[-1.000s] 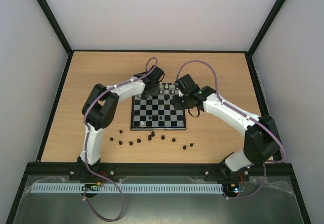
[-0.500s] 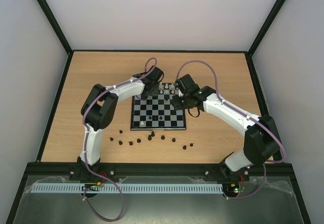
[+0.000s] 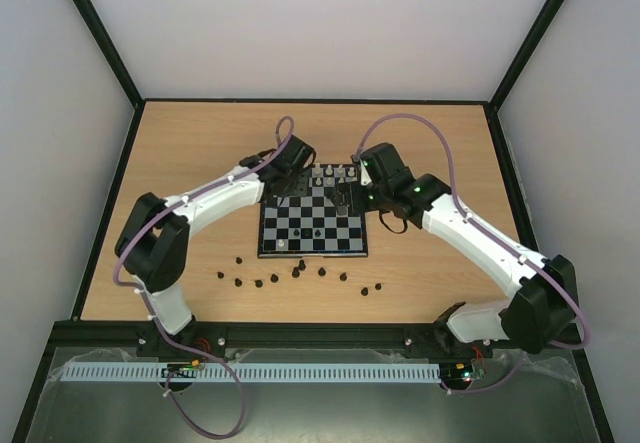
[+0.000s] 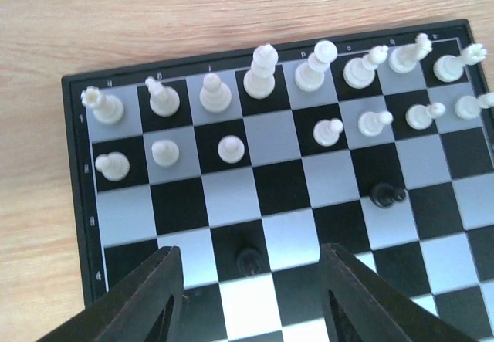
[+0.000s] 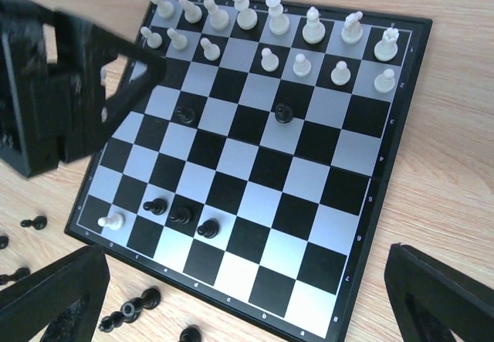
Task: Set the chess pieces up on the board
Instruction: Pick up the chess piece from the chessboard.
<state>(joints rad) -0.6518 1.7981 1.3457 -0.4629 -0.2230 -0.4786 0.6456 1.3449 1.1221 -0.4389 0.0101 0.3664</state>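
Observation:
The board [image 3: 330, 254] lies mid-table. White chess pieces [image 4: 261, 73] fill most of its two far rows. My left gripper [image 4: 251, 299] hovers open over the board's far left part, and a black pawn [image 4: 248, 260] stands free between its fingers [image 4: 147, 296]. A second black piece [image 4: 386, 195] stands to its right. My right gripper [image 5: 247, 303] is wide open above the board with nothing in it, its fingers [image 5: 54, 303] at the frame's bottom corners. Three black pawns [image 5: 181, 215] and one white piece [image 5: 112, 221] stand near the board's near left corner.
Several loose black pieces [image 3: 290, 278] lie scattered on the wooden table in front of the board, some seen in the right wrist view as dark pawns [image 5: 131, 311]. The left gripper body [image 5: 54, 103] looms over the board's left edge there. Both arms [image 3: 470, 233] arch over the table.
Both grippers have opened, the right one fully. The left gripper has let go of the black pawn, which now stands on the board. Both arms have stretched out, their elbows lower and farther apart.

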